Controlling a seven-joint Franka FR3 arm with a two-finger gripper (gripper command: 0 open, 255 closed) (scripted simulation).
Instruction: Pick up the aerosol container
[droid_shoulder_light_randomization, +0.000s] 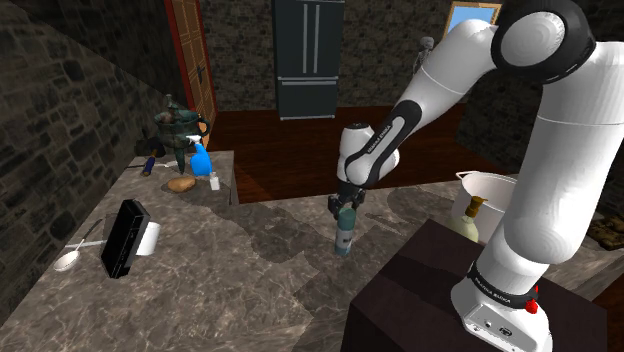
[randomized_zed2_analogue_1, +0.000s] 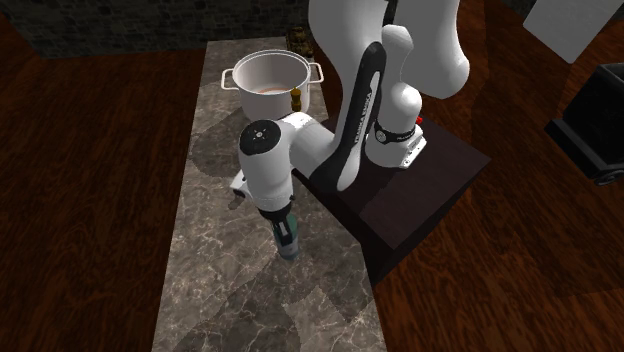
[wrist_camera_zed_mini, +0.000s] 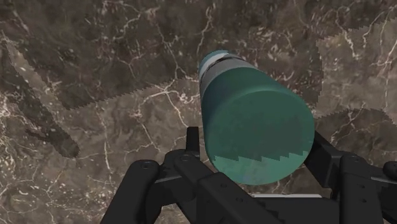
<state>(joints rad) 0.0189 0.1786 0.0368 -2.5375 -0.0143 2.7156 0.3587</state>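
Observation:
The aerosol container (droid_shoulder_light_randomization: 344, 236) is a teal can with a grey band, upright near the middle of the marble counter (droid_shoulder_light_randomization: 230, 290). My black gripper (droid_shoulder_light_randomization: 345, 206) comes down onto its top end. In the wrist view the can's teal cap (wrist_camera_zed_mini: 257, 130) sits between the two fingers (wrist_camera_zed_mini: 192, 137), which stand open around it with a gap at the left one, so the gripper (wrist_camera_zed_mini: 254, 145) is not yet shut on it. From the second exterior view the can (randomized_zed2_analogue_1: 288, 240) stands straight below the hand (randomized_zed2_analogue_1: 277, 214). Its base touches the counter.
A black box (droid_shoulder_light_randomization: 125, 238), a white roll (droid_shoulder_light_randomization: 149, 238) and a spoon (droid_shoulder_light_randomization: 68, 260) lie at the shoulder view's left. Farther back are a blue spray bottle (droid_shoulder_light_randomization: 200, 160) and a potato (droid_shoulder_light_randomization: 181, 184). A white pot (droid_shoulder_light_randomization: 492, 195) and a bottle (droid_shoulder_light_randomization: 470, 215) stand beside the stand (droid_shoulder_light_randomization: 430, 290).

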